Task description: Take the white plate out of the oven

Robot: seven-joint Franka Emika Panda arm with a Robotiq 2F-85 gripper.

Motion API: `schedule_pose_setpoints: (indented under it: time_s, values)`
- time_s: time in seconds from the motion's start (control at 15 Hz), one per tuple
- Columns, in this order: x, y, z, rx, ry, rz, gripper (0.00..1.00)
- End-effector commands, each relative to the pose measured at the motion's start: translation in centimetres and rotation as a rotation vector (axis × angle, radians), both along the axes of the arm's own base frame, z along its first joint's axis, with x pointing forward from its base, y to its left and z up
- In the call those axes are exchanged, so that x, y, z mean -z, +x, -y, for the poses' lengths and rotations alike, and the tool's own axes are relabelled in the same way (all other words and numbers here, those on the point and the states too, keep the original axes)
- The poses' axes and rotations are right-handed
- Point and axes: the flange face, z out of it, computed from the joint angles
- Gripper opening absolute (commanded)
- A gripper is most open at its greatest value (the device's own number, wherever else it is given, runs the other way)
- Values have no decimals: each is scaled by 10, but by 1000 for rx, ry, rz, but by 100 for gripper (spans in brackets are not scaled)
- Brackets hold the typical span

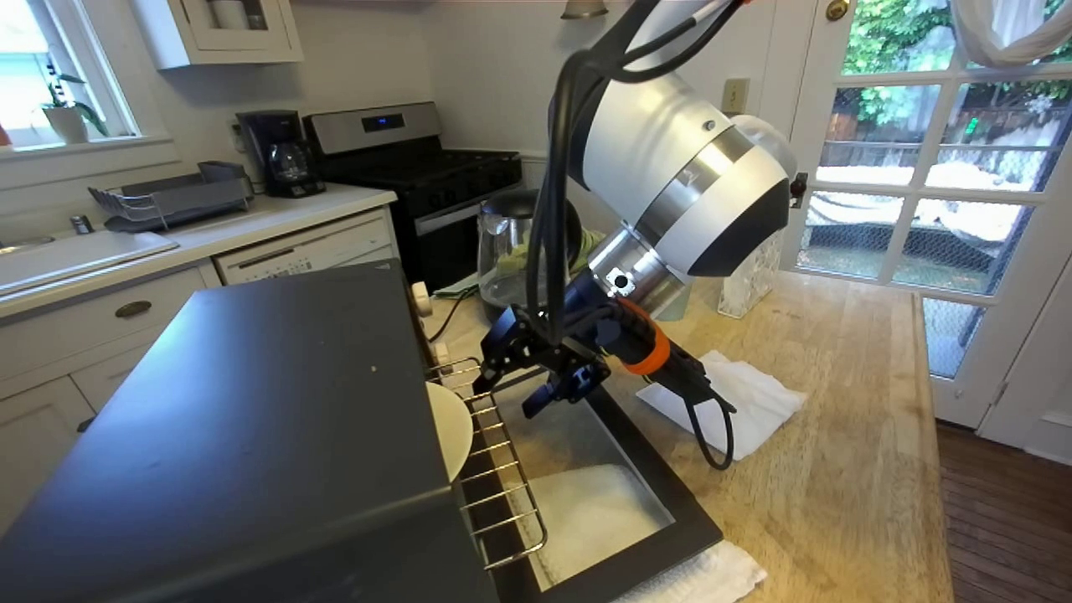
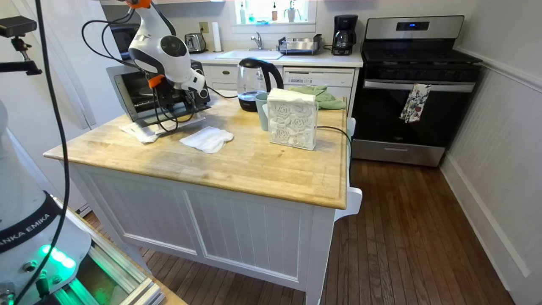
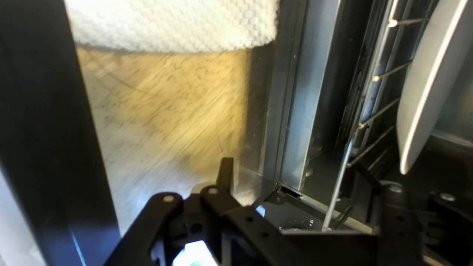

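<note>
The dark grey oven (image 1: pixel 276 360) has its glass door (image 1: pixel 691 523) lowered open; the oven also shows in an exterior view (image 2: pixel 120 91). Its wire rack (image 1: pixel 512 523) sticks out over the door. The white plate (image 1: pixel 453 429) lies on the rack, mostly inside, with its front edge showing. In the wrist view the plate (image 3: pixel 425 85) is at the right, above the rack (image 3: pixel 369 79). My gripper (image 1: pixel 507 398) is open and empty, above the lowered door near the rack's far corner. In the wrist view its fingers (image 3: pixel 293 173) are wide apart, with the plate beyond them.
White paper napkins (image 1: pixel 741 402) lie on the wooden table (image 2: pixel 254 169), with a white cloth (image 1: pixel 712 578) under the door. A glass kettle (image 1: pixel 502 260), a green cup (image 2: pixel 261 112) and a white napkin holder (image 2: pixel 292 120) stand beyond the oven. Cables hang from the arm.
</note>
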Motion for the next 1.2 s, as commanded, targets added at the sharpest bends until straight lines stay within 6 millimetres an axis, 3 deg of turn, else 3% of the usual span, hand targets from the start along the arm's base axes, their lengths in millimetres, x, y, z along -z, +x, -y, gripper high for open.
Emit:
schedule_pose_setpoints:
  time_s: [0.0,0.2,0.53,0.6,0.8,1.13]
  values:
    - [-29,-9,0,-16,-2,36,80]
    - [-44,-8,-1,-18,2,61,89]
    - [-69,-7,-3,-22,13,102,87]
    - [-71,-8,-4,-23,16,99,87]
    - [-75,-14,-3,-35,9,90,99]
    - [-73,-19,-9,-99,10,85,100]
